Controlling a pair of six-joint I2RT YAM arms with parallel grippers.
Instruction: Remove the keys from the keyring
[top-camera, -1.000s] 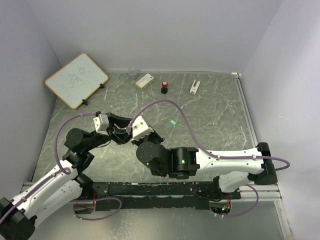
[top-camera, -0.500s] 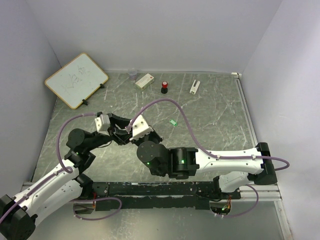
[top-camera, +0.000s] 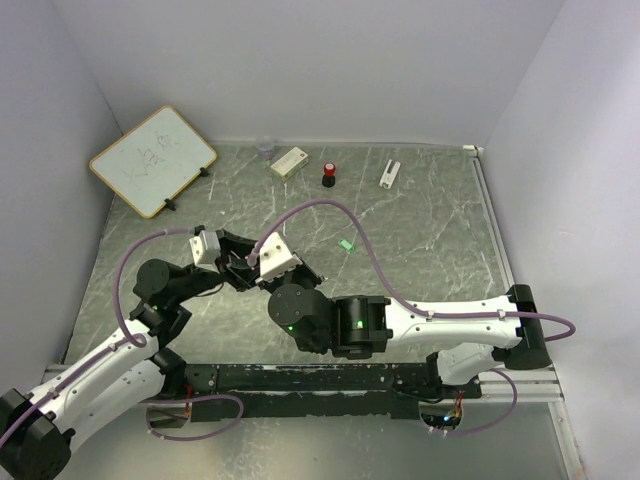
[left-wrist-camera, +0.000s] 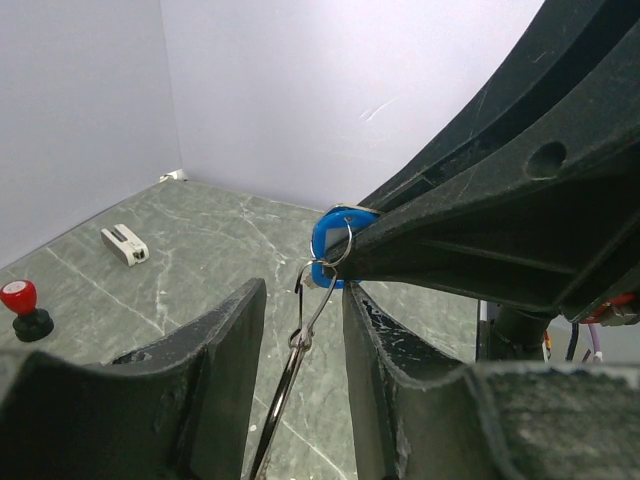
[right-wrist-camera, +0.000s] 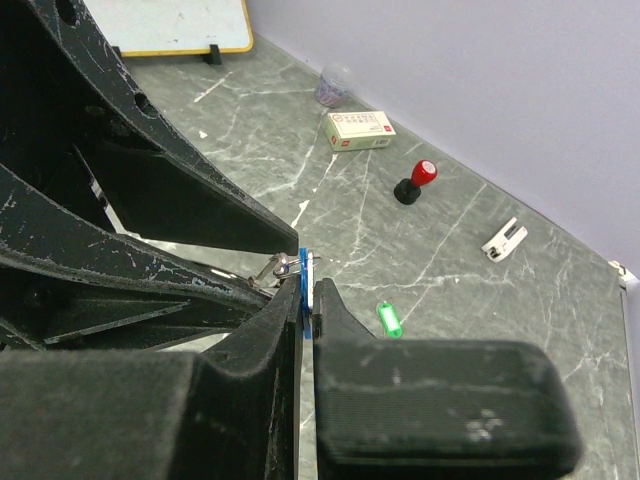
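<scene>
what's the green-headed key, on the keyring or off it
Off: the green-headed key lies alone on the table, apart from the keyring, which hangs by the blue-headed key in the right pincer.

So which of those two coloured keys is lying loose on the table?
The green-headed key. It lies alone on the table, while the blue-headed key is pinched in the right gripper with a wire ring through it.

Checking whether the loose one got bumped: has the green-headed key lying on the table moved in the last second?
No. In the top view the green-headed key lies in the same spot, at the same offset from the red-capped knob.
</scene>
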